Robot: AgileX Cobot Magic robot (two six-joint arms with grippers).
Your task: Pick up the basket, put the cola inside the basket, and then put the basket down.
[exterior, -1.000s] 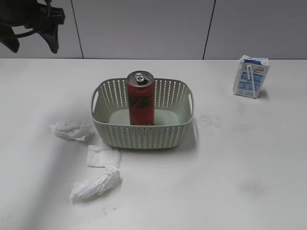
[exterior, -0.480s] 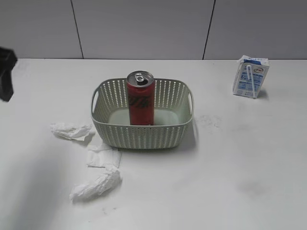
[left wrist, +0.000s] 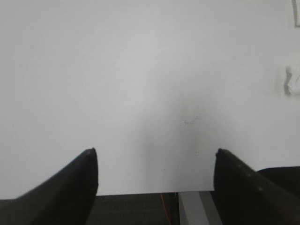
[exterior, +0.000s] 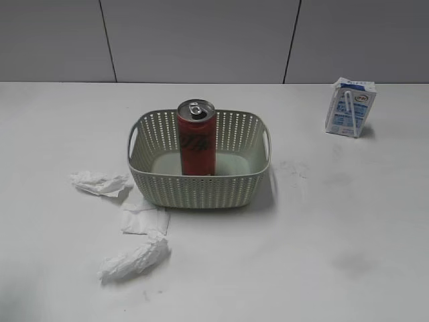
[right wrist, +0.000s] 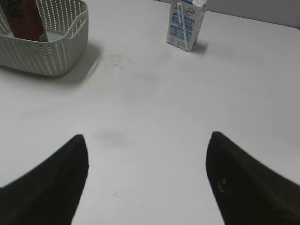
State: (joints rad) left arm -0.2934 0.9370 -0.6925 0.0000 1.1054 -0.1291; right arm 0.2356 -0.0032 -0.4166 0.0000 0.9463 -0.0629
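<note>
Exterior view: basket point(exterior: 199, 181) sits on the white table point(exterior: 348, 221), near its middle, with no arm in sight.
Cola: can point(exterior: 196, 137) stands upright inside the basket, toward its front wall, pull-tab top up and rising above the rim.
Basket: flat on the table, long side facing the camera, cut-out handles at the left and right ends.
Carton point(exterior: 350, 106): blue and white, upright at the far right of the table, well apart from the basket.
Tissues: one crumpled piece point(exterior: 99, 182) lies just left of the basket; a flatter piece point(exterior: 144, 219) sits near the front left corner; a third wad point(exterior: 134, 259) lies nearer the camera.
Left wrist view: left hand point(left wrist: 156, 154) has its two dark fingers spread wide apart over bare table, nothing between them; the table's near edge runs just below the tips, and a white scrap point(left wrist: 293, 80) shows at the right edge.
Right wrist view: right hand point(right wrist: 148, 137) is also wide apart and holds nothing, hanging over bare table.
Right wrist surroundings: basket corner point(right wrist: 51, 51) with the red can point(right wrist: 26, 18) in it shows at upper left, the carton point(right wrist: 185, 23) at the top, both well apart from the fingers.
</note>
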